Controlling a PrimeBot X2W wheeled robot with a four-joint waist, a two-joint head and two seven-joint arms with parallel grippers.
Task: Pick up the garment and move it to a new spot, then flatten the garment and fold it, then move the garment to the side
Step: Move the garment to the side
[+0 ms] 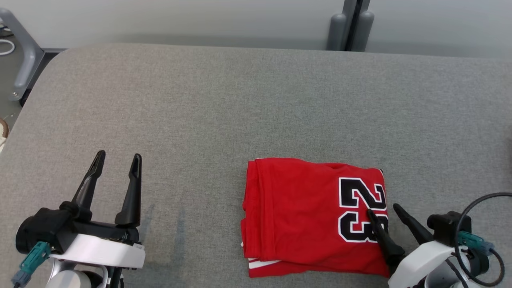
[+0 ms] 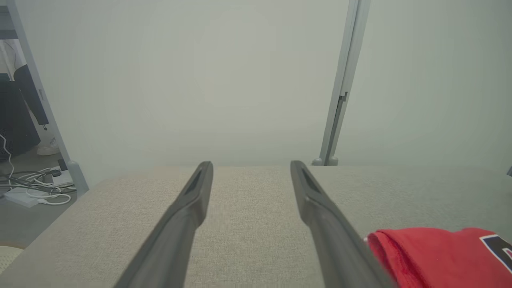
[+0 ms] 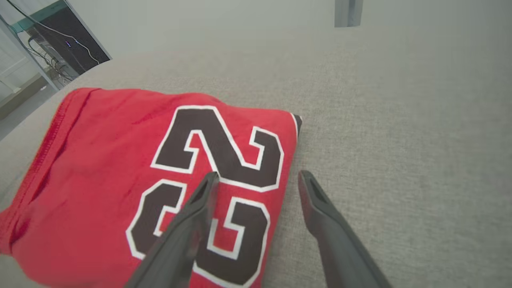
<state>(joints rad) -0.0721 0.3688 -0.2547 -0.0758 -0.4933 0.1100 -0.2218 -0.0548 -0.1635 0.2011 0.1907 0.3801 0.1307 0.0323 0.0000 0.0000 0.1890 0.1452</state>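
Note:
The garment (image 1: 304, 212) is a red jersey with a black and white "23", folded into a compact rectangle on the grey padded table (image 1: 240, 112). My right gripper (image 1: 383, 209) is open at the garment's right edge: one finger lies over the number, the other over bare table. The right wrist view shows the garment (image 3: 100, 168) and my right gripper (image 3: 258, 176) straddling its edge with nothing held. My left gripper (image 1: 118, 157) stands open over bare table well left of the garment. In the left wrist view my left gripper (image 2: 251, 165) is empty, and the garment (image 2: 432, 256) is at the lower right.
A grey wall panel with a vertical post (image 1: 352, 24) runs behind the table. A grey frame leg (image 1: 24, 52) and floor lie past the table's left edge. Cables (image 2: 36, 188) lie on the floor at left. A black cable (image 1: 472, 240) loops off my right wrist.

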